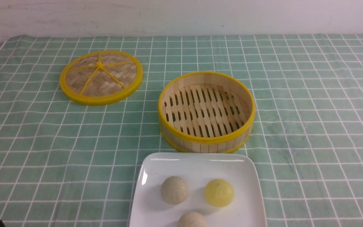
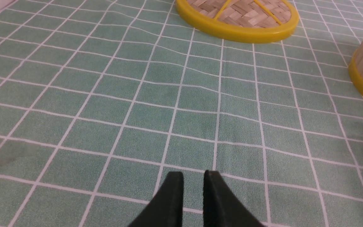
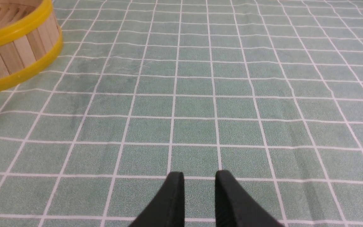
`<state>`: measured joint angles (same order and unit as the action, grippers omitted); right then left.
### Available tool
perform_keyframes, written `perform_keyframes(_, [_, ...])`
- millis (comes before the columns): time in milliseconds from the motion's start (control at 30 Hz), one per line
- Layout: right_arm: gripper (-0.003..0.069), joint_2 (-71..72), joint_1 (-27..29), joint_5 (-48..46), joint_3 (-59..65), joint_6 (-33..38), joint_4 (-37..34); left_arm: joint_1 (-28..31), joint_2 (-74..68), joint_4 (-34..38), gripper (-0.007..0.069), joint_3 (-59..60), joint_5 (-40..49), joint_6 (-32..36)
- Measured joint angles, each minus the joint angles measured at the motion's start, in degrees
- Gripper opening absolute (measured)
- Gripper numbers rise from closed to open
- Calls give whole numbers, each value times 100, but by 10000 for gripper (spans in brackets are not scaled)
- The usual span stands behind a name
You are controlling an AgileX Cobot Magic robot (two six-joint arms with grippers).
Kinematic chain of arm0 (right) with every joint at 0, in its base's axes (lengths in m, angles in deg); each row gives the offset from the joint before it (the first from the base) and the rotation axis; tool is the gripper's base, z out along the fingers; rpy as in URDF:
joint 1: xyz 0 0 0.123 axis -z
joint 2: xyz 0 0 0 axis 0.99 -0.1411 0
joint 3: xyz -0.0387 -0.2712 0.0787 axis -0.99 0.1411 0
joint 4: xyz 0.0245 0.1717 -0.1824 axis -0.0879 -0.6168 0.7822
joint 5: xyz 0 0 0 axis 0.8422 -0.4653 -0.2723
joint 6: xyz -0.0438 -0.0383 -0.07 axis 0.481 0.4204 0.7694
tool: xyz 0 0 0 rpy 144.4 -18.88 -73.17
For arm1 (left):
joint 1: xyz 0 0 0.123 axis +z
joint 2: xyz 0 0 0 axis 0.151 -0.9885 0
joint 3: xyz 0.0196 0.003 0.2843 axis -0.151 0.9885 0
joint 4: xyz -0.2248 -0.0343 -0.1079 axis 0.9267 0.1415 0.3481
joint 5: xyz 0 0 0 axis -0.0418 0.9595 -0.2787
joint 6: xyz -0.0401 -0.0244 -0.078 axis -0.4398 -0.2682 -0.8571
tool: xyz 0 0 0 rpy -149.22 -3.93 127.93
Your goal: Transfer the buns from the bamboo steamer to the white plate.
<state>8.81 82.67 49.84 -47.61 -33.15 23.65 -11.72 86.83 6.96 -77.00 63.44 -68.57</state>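
Observation:
In the front view the bamboo steamer stands in the middle of the cloth with nothing on its slotted floor. Just in front of it is the white plate. On the plate lie the pale greyish-beige bun and the bright yellow bun, side by side and apart. My left gripper hangs over bare cloth, narrowly open and holding nothing. My right gripper is also open and holding nothing, over cloth to the right of the steamer.
A third, tan ball lies at the plate's near edge. The flat woven lid with yellow rim and spokes lies at the back left. Green checked cloth covers the table, and a white wall stands behind it.

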Motion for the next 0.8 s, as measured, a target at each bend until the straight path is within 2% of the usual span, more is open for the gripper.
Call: perform_keyframes(800, [200, 0, 0, 0, 0, 0, 0, 0, 0, 0, 157, 0, 0, 0])
